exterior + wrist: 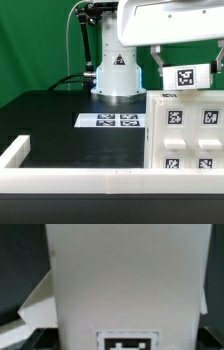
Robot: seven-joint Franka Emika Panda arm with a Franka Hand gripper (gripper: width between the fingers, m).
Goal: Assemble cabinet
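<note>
White smooth plastic forms the boxy cabinet [185,135], which stands on the black table [50,110] at the exterior view's right, by the white border rail [70,180]. Square black-and-white tags mark its faces. Just above it, a small tagged panel [187,76] sits under the gripper [188,58]; the fingers clamp it. The marker board [113,121] lies flat nearby

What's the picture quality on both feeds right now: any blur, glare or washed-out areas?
Exterior view: evenly lit and fairly sharp, but the white faces of the cabinet are bright and their edges faint. Wrist view: soft and out of focus, with a white panel filling most of the frame with no surface detail, and its tag blurred and only partly in frame.
</note>
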